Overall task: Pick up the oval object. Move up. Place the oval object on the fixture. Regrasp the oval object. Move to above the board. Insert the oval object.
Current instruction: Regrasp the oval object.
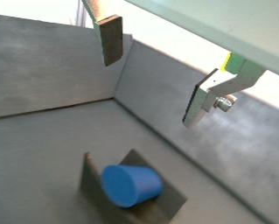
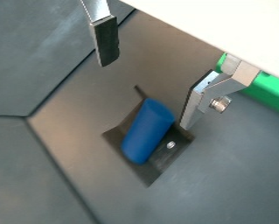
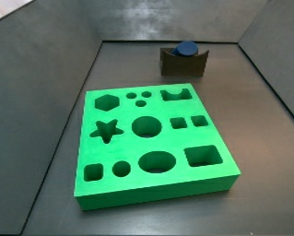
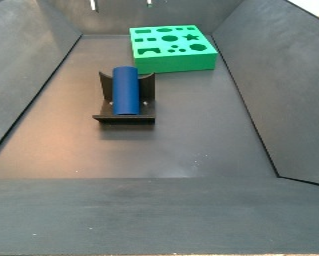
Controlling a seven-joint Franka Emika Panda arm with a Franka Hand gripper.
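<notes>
Since the oval object (image 2: 145, 130) lies cradled in the fixture (image 2: 153, 160) notch for regrasping, your gripper (image 2: 153, 74) hangs above it, wide open and empty, fingers (image 2: 105, 41) apart.

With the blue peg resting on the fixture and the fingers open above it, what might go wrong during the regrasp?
1. The oval object only rests in the notch of the fixture, overhanging it; an off-centre close could tip or roll it off.
2. The gripper is open and apart from the peg; descending misaligned, a finger may strike it.
3. A skewed grasp would likely jam at the board, whose cut-outs look snug.
</notes>
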